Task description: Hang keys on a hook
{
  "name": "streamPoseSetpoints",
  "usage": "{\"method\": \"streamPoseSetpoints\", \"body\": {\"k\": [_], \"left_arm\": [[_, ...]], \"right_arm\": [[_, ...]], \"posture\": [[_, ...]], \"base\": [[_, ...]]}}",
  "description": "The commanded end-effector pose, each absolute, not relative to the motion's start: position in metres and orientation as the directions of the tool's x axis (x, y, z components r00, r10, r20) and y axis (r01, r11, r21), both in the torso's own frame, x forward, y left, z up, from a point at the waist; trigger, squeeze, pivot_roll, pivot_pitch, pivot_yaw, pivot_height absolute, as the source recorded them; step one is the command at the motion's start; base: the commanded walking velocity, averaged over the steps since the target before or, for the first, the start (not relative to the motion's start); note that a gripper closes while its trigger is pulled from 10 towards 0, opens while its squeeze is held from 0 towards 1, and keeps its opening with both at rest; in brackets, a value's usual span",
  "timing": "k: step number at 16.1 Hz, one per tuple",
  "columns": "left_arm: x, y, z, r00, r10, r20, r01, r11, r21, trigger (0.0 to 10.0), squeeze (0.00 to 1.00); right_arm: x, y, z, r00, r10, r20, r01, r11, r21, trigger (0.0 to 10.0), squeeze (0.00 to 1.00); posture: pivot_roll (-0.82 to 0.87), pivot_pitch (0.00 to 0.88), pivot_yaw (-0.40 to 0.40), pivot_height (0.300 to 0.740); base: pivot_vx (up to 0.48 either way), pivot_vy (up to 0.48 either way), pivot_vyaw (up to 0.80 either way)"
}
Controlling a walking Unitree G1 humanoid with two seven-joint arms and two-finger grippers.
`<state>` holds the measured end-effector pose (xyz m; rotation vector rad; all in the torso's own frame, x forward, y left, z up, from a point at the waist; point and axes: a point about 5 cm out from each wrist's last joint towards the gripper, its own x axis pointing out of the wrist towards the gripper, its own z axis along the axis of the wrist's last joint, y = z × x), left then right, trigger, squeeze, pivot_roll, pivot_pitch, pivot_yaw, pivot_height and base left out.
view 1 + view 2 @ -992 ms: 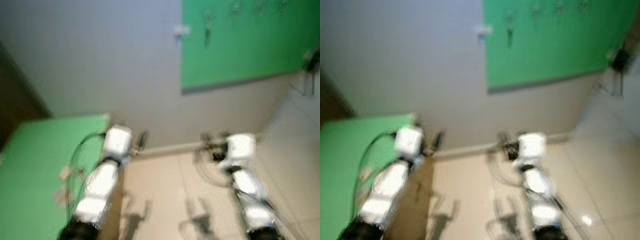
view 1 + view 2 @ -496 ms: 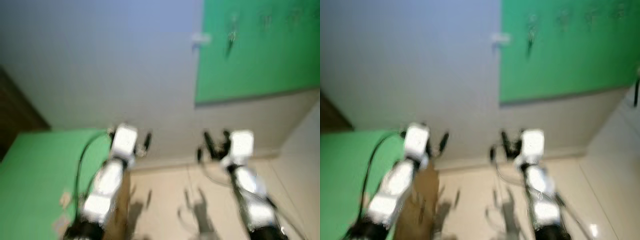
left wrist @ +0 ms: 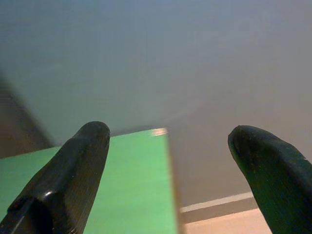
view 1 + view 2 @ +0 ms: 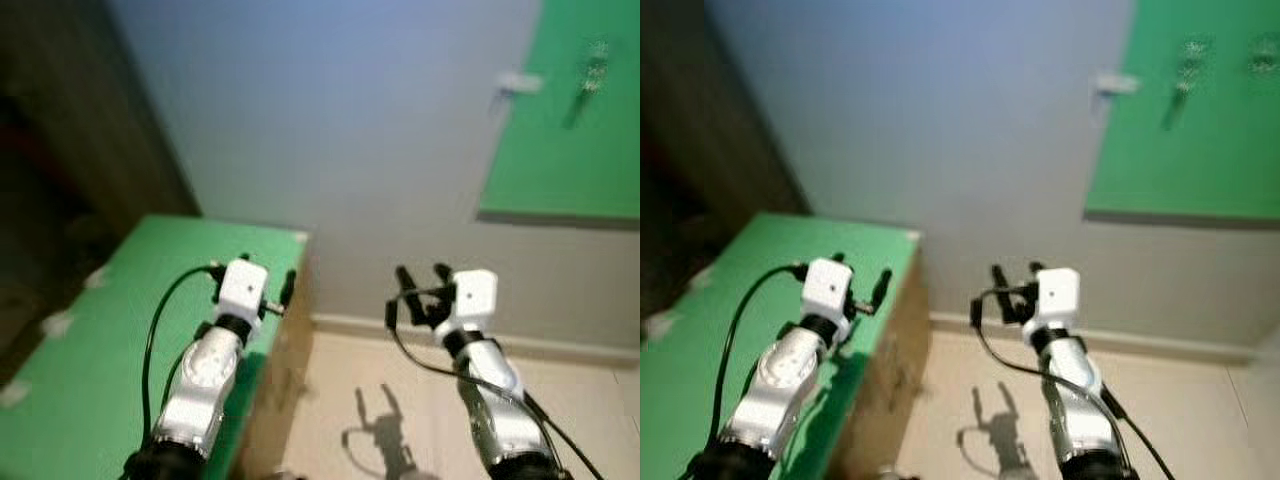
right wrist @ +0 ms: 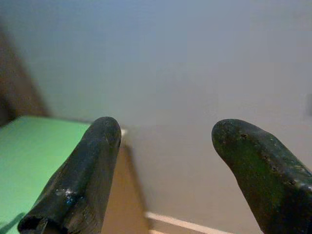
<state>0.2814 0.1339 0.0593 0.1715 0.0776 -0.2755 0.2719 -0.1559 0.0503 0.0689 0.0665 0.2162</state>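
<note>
A: Head views?
B: Both silver arms raised toward a pale grey wall [image 4: 330, 140]. Left gripper [image 4: 266, 283] over the edge of a green-topped surface [image 4: 90, 370], right gripper [image 4: 418, 290] over the beige tiled floor [image 4: 350, 400]. Green wall board [image 4: 560, 150] sits upper right, blurred hooks on it; a small dark bunch of keys [image 4: 592, 80] seems to hang from one, well apart from both grippers.
A: Left wrist?
B: Black fingers [image 3: 73, 180] spread wide, nothing between them; green surface and wall beyond.
A: Right wrist?
B: Fingers [image 5: 83, 180] apart too, holding nothing; wall, surface corner, white skirting strip [image 5: 180, 223].
</note>
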Motion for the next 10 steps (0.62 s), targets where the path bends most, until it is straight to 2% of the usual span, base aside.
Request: {"method": "streamPoseSetpoints", "body": {"k": [1, 6, 8, 10], "left_arm": [[0.282, 0.132, 0.06, 0.959, -0.265, -0.099, 0.277, 0.948, 0.156, 10.0, 0.0], [0.277, 0.119, 0.059, 0.953, -0.285, -0.101, 0.298, 0.941, 0.162, 10.0, 0.0], [0.275, 0.116, 0.059, 0.951, -0.295, -0.096, 0.308, 0.938, 0.16, 10.0, 0.0], [0.275, 0.116, 0.058, 0.95, -0.298, -0.099, 0.31, 0.937, 0.161, 10.0, 0.0]], "right_arm": [[0.274, -0.16, 0.051, 0.975, 0.213, -0.063, -0.208, 0.975, 0.077, 10.0, 0.0], [0.273, -0.16, 0.051, 0.972, 0.225, -0.064, -0.22, 0.973, 0.075, 10.0, 0.0], [0.273, -0.159, 0.05, 0.972, 0.228, -0.064, -0.223, 0.972, 0.077, 10.0, 0.0], [0.273, -0.158, 0.05, 0.971, 0.23, -0.065, -0.225, 0.971, 0.077, 10.0, 0.0]], "posture": [[-0.22, 0.0, 0.112, 0.74], [-0.22, 0.0, 0.11, 0.74], [-0.22, 0.0, 0.114, 0.74], [-0.22, 0.0, 0.115, 0.74]], "base": [[0.0, 0.0, 0.6], [0.0, 0.0, 0.58], [0.0, -0.262, 0.57], [0.0, 0.0, 0.56]]}}
